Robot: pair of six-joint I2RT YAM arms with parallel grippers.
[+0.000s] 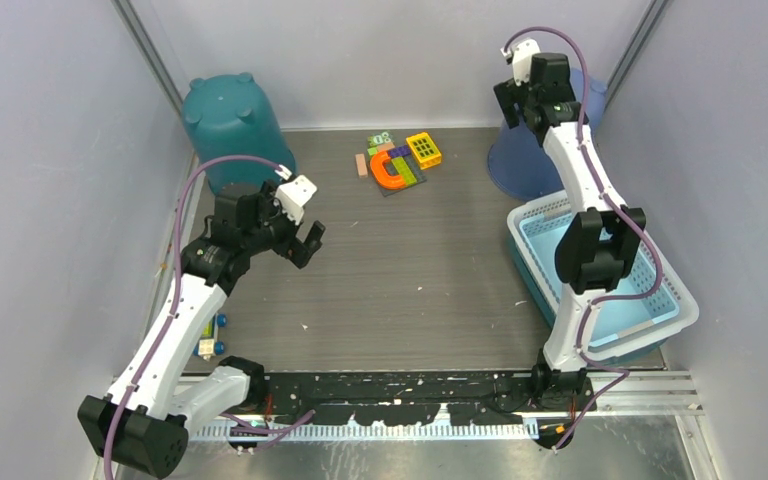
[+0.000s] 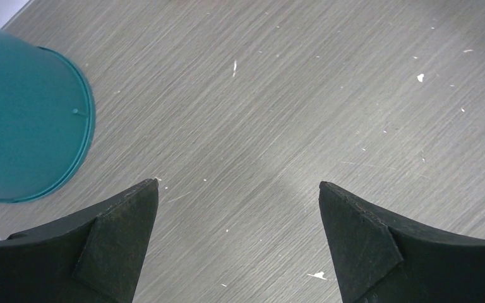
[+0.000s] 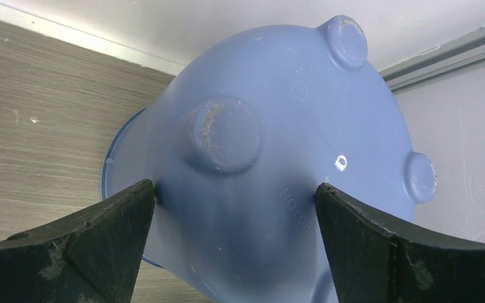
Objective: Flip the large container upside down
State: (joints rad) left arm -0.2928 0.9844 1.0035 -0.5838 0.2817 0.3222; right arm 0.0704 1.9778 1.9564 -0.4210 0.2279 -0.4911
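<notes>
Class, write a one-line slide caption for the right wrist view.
The right claw, open, is over the upturned blue container, its round feet facing the camera.

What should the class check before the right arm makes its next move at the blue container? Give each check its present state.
1. Right end effector open: ok, jaws wide.
2. Right end effector lined up on the blue container: ok, both fingers over it; contact cannot tell.
3. Blue container's pose known: ok, base up, rim on the table, so it already stands upside down.
4. Left end effector out of the way: ok, open above bare table beside the teal container.
5. Toy blocks clear of the blue container: ok, apart from it.
6. Blue container is the larger of the two: cannot tell, the arm hides part of it.
</notes>
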